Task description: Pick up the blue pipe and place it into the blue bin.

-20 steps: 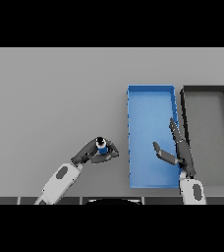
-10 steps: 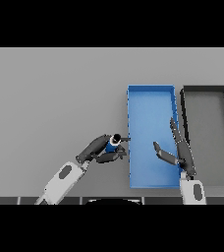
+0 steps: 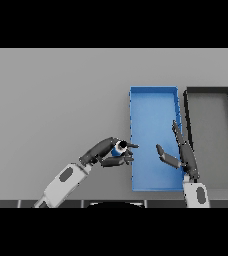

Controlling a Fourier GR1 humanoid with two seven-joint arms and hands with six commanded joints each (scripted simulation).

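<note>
Left hand [image 3: 107, 151] curled round the short blue pipe with a white end [image 3: 119, 148], holding it just at the left wall of the shallow rectangular blue bin [image 3: 153, 90], fingertips already poking over that wall. Pipe itself not yet inside, poised above the grey desk [image 3: 51, 100] right beside the rim. Right hand [image 3: 180, 155] over the bin's right side, fingers straight, thumb out, holding nothing. To the right, touching or just beside the blue bin, a dark grey bin [image 3: 209, 90] of the same shape: not the target.

Best handling from here, as a judgement: carry the pipe further right until fully past the left wall, clear of the rim, before loosening the grip. Lower toward the bin floor rather than dropping from height, since a round pipe will likely roll. Release near the bin's middle, well apart from the right hand, to avoid a knock.
</note>
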